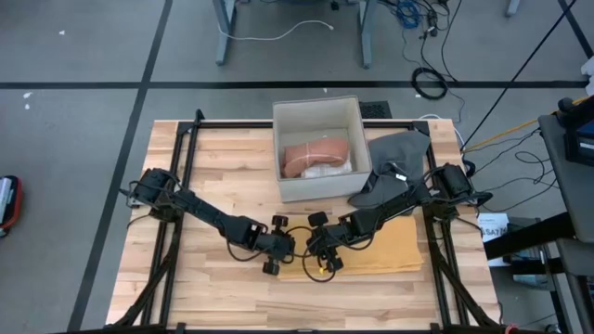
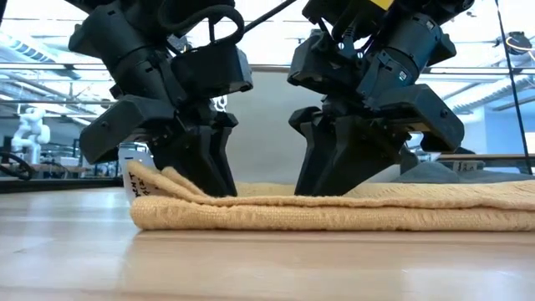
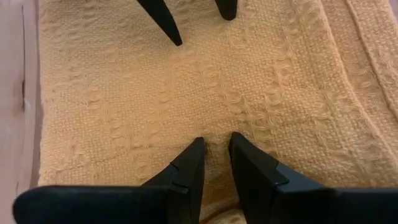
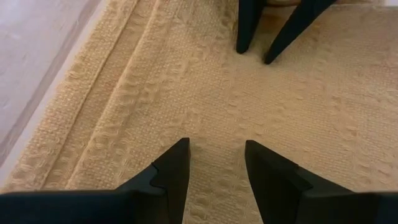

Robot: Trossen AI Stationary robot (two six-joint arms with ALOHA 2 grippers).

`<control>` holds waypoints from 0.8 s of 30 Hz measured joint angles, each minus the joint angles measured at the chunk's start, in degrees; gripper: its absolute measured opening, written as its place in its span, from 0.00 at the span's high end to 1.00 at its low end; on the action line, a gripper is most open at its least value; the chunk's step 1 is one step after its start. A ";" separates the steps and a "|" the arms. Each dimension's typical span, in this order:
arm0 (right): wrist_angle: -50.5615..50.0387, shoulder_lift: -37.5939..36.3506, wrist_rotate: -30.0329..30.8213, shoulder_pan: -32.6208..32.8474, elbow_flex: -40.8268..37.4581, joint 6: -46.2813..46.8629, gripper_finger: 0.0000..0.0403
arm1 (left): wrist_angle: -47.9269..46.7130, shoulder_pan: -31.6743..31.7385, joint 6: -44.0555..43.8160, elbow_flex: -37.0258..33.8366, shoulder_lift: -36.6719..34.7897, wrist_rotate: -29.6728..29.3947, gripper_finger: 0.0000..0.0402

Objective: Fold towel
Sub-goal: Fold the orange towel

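Towel (image 1: 385, 249): lying folded flat on the table (image 1: 213, 297), near its front edge, bare wood showing to the left.
Box (image 1: 320, 148): sitting behind the towel.
Low view: showing stacked layers at the towel's left end.
Left gripper (image 3: 216, 144): fingers standing narrowly apart, tips pressing into the weave, a fold of the towel bunched up between them.
Right gripper (image 4: 217, 146): fingers standing wider apart, tips resting on the towel, facing the left gripper.

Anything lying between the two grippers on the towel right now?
Nothing but bare yellow towel between left gripper and right gripper; both wrist views show this.
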 joint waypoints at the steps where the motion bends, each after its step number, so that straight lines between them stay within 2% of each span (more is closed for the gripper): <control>1: -0.01 0.00 0.00 0.00 0.00 0.02 0.64 | 0.20 -0.15 0.07 -0.05 0.02 0.23 0.78; 17: 0.00 -0.02 -0.02 0.02 0.00 0.00 0.64 | 7.75 -5.35 0.18 -0.26 0.28 2.37 0.78; 24: 0.00 -0.02 -0.02 0.02 0.00 0.02 0.64 | 7.84 -4.45 0.58 -0.24 0.28 -0.16 0.78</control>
